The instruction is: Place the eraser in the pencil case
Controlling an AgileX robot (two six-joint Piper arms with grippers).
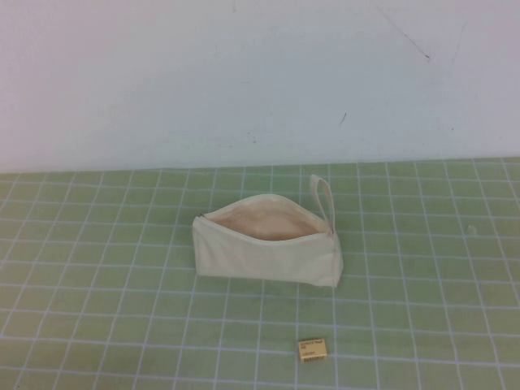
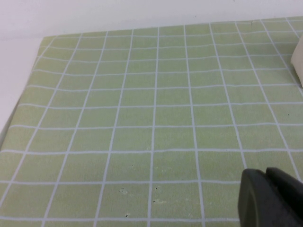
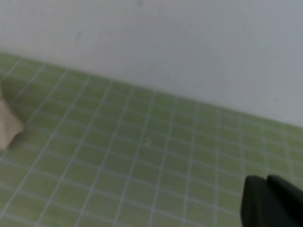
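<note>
The cream-white pencil case (image 1: 264, 252) lies on the green grid mat in the high view, its zip open and its beige lining showing, with its wrist loop (image 1: 322, 197) at the right end. The small pale yellow-tan eraser (image 1: 312, 350) lies on the mat in front of it, near the front edge. Neither arm shows in the high view. My left gripper (image 2: 266, 176) shows in the left wrist view with its fingers together, over bare mat; a corner of the case (image 2: 298, 59) is at that frame's edge. My right gripper (image 3: 266, 182) is shut over bare mat; the case's corner (image 3: 7, 127) shows far off.
The green mat with white grid lines (image 1: 97, 284) covers the table up to a white wall (image 1: 244, 73) at the back. The mat's left edge (image 2: 28, 90) shows in the left wrist view.
</note>
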